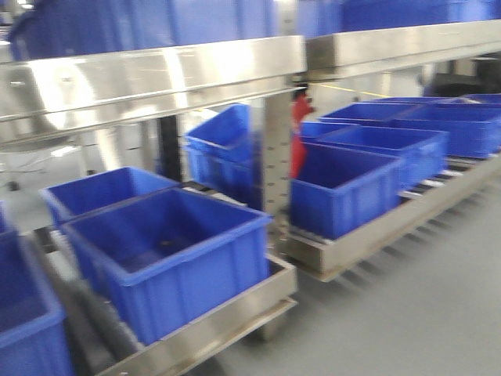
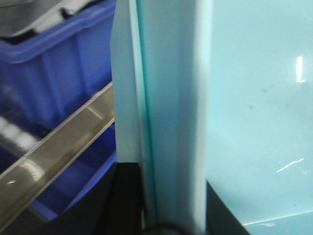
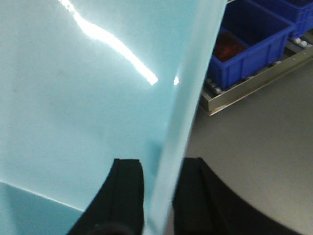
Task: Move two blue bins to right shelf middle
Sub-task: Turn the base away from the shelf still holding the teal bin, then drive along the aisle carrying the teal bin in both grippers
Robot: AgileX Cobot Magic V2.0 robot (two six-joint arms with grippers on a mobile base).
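left gripper [image 2: 173, 208]: pinched on pale turquoise plastic bin [image 2: 254, 98] wall | right gripper [image 3: 164, 196]: pinched on turquoise wall too | bin: above grey floor [image 3: 254, 147], beside stainless steel rack [image 1: 156, 78] of dark blue plastic crates [image 1: 180, 251]

Glossy plastic bin [image 3: 73, 98], brushed-steel shelf [image 1: 156, 78]

Dark blue crates [image 1: 180, 251] sit above grey floor [image 1: 415, 313].

Dark-blue crates [image 1: 176, 258] crowd the lower tier of the shelf [image 1: 368, 239] on both sides of its steel upright [image 1: 275, 157], leaving open passage only above their rims beneath the wide front rail [image 1: 156, 74] left of it, and over the bare grey floor [image 1: 407, 313] to its lower right.
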